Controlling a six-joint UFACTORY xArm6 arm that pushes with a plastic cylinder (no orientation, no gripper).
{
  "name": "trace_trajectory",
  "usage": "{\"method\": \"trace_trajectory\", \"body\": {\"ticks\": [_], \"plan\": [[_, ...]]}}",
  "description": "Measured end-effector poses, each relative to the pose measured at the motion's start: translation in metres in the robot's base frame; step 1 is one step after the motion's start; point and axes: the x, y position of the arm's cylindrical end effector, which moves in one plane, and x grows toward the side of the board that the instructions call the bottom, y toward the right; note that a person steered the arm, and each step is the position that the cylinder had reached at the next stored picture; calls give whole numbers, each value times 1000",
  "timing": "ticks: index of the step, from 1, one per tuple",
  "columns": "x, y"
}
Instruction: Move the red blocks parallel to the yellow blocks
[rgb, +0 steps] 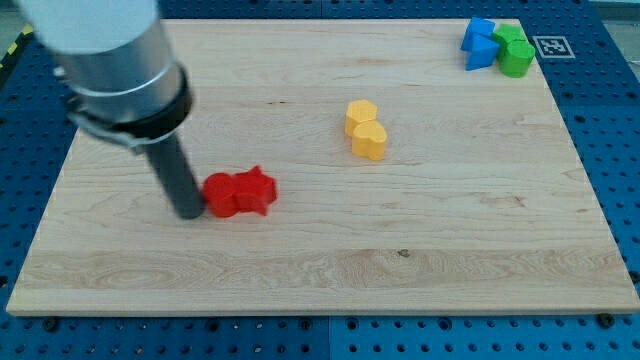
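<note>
A red cylinder (221, 195) and a red star (256, 190) lie side by side, touching, left of the board's middle. Two yellow blocks stand stacked in a short column near the middle: a yellow hexagon (361, 114) above a yellow heart (370, 141). My tip (190, 212) rests on the board right against the left side of the red cylinder. The red pair runs left to right, the yellow pair runs top to bottom.
Two blue blocks (479, 43) and two green blocks (515, 52) are clustered at the view's top right corner of the wooden board (450, 250). A black and white marker (551, 46) sits beside them off the board.
</note>
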Motion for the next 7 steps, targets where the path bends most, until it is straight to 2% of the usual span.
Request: {"method": "trace_trajectory", "body": {"ticks": [1,4,5,6,7], "plan": [[-3,47],[-25,61],[25,61],[19,62],[-22,67]]}}
